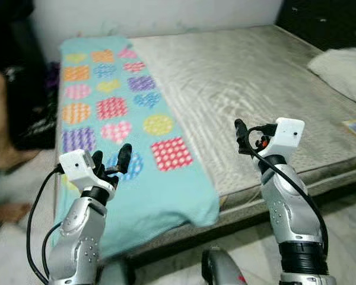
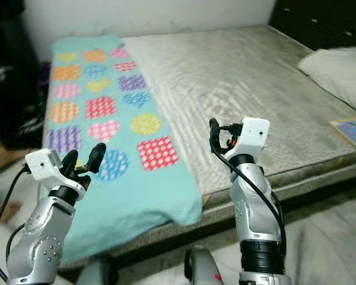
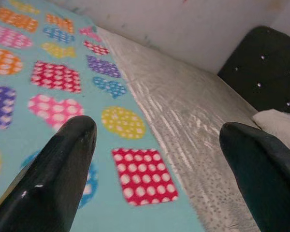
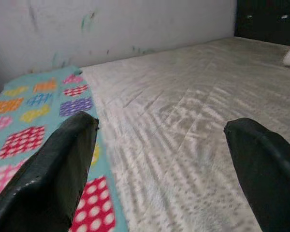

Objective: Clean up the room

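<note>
Blanket (image 1: 115, 127), teal with dotted hearts, lies flat along the bed (image 1: 249, 89), its near end draped over the edge. Left end effector (image 1: 111, 160) hovers above that end, wide open and empty; right end effector (image 1: 242, 135) likewise, over bare mattress. A one-sided pinch would probably drag the blanket floorwards.

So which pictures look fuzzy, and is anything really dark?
Left eye view: the person's leg at the edge is smeared, and the corner behind is nearly black. Both wrist views: the near black fingers look fairly sharp, while the blanket and mattress are blurred.
</note>
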Robot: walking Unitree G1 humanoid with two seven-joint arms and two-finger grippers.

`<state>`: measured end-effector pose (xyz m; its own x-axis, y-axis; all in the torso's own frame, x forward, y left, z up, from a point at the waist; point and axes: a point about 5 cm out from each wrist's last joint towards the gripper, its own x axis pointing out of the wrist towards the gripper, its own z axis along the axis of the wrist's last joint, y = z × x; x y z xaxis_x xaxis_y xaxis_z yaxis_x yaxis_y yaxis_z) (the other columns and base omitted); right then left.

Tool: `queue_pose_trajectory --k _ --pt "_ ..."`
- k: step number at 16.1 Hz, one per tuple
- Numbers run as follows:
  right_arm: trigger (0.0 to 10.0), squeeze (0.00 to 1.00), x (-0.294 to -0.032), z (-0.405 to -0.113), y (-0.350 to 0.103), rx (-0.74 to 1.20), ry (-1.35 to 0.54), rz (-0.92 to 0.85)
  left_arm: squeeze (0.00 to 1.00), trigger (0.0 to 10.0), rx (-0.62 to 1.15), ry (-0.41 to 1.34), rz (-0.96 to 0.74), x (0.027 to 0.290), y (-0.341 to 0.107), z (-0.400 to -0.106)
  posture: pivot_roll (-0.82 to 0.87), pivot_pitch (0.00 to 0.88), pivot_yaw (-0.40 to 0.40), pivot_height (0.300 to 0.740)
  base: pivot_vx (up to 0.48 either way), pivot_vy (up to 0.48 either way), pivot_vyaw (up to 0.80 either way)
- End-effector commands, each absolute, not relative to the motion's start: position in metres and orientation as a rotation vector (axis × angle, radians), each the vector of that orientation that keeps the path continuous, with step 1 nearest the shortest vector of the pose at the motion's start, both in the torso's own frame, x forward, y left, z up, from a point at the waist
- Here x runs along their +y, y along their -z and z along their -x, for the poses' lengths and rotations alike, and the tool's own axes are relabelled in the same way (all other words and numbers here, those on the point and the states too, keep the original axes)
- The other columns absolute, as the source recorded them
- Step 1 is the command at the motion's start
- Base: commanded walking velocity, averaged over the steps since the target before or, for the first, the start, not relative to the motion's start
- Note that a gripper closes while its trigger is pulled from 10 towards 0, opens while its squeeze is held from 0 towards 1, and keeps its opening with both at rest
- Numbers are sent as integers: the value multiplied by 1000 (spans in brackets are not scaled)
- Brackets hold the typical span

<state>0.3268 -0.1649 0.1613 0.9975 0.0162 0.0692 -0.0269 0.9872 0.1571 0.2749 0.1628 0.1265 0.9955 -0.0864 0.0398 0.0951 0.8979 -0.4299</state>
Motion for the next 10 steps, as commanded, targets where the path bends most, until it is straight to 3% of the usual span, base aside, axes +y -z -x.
queue_pose_trajectory --k 1,5,10 --pt "10000 0 -165 -327 -162 -75 -17 -167 0 10000 -20 91 432 164 -126 -276 -37 0 3 650 0 0 0" --pt "10000 0 -165 -326 -166 -114 -36 -162 0 10000 -21 96 432 164 -126 -276 -37 0 6 650 0 0 0" --pt "10000 0 -167 -329 -170 -126 -34 -159 0 10000 -25 104 436 163 -127 -277 -38 0 7 705 0 0 0"
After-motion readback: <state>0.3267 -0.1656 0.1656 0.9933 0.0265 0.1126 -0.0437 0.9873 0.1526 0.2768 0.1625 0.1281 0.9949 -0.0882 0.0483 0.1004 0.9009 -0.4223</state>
